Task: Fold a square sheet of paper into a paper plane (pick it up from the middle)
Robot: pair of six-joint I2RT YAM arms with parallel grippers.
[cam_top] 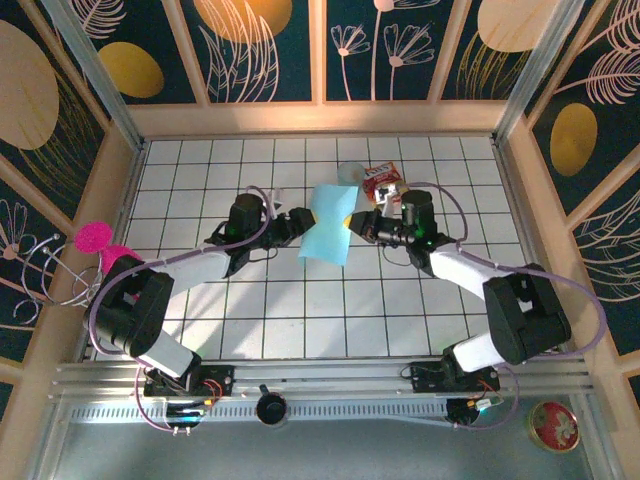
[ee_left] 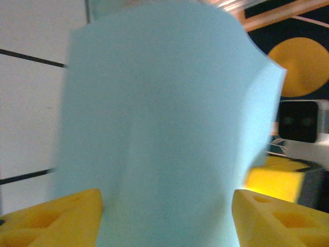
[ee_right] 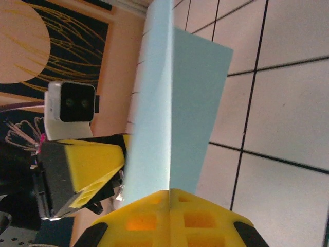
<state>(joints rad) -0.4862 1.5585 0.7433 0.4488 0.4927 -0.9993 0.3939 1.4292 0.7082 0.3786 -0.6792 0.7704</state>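
Left gripper apparently spread, right gripper pinched

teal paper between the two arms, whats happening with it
Both arms meet mid-table at a thin light teal sheet of paper, folded along a crease and held up off the white tiled table. The right gripper is shut on its edge, holding it. The left gripper has its yellow fingers spread on either side of the sheet, not pinching it.

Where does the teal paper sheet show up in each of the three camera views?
Top external: the square sheet of paper sits just above picture centre.
Left wrist: centre, close and blurred.
Right wrist: centre, standing upright, folded.
Shared landmark: the white tiled table.
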